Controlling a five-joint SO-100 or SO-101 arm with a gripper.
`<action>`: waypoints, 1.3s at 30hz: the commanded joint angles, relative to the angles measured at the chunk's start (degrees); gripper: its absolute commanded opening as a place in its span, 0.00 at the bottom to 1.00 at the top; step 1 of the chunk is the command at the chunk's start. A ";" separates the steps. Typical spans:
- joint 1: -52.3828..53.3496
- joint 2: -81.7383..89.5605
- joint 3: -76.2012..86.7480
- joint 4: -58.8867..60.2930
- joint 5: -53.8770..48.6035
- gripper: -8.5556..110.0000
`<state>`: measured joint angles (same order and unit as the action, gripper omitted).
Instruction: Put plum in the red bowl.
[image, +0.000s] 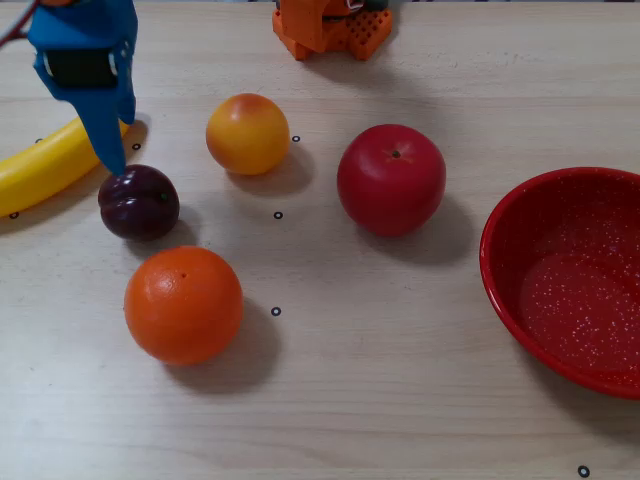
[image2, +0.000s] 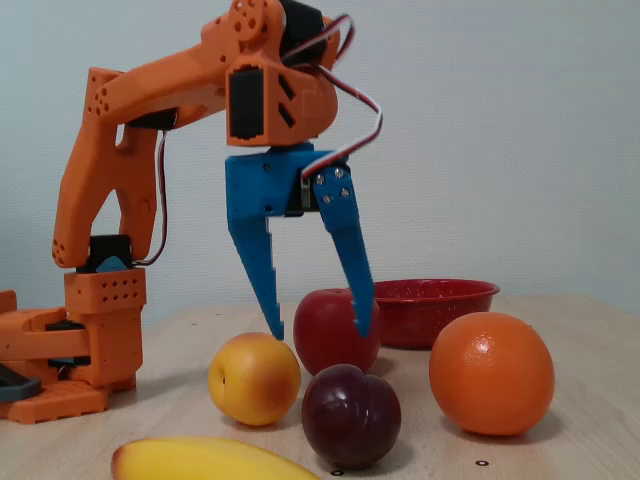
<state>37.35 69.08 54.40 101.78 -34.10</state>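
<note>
The plum (image: 139, 202), small, glossy and dark purple, lies on the table at the left, between a banana and an orange; it also shows in the fixed view (image2: 351, 416) at the front. My blue gripper (image: 100, 130) hovers over it, open and empty. In the fixed view the gripper (image2: 320, 328) has its two fingers spread wide, tips pointing down a little above the plum's top and not touching it. The red bowl (image: 500, 270), speckled white inside, stands at the right edge of the overhead view and at the back of the fixed view (image2: 435, 293).
A red apple (image: 391, 179) lies mid-table between the plum and the bowl. A yellow-orange fruit (image: 248, 133) is behind the plum, an orange (image: 183, 304) in front of it, and a banana (image: 45, 165) at the left edge. The orange arm base (image: 330, 28) stands at the top.
</note>
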 joint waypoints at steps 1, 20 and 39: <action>2.55 2.02 -5.01 0.79 -4.04 0.33; 4.75 -1.85 -5.10 3.69 -14.68 0.45; 5.10 -5.45 -5.45 3.87 -19.16 0.46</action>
<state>41.13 60.64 54.40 104.33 -51.50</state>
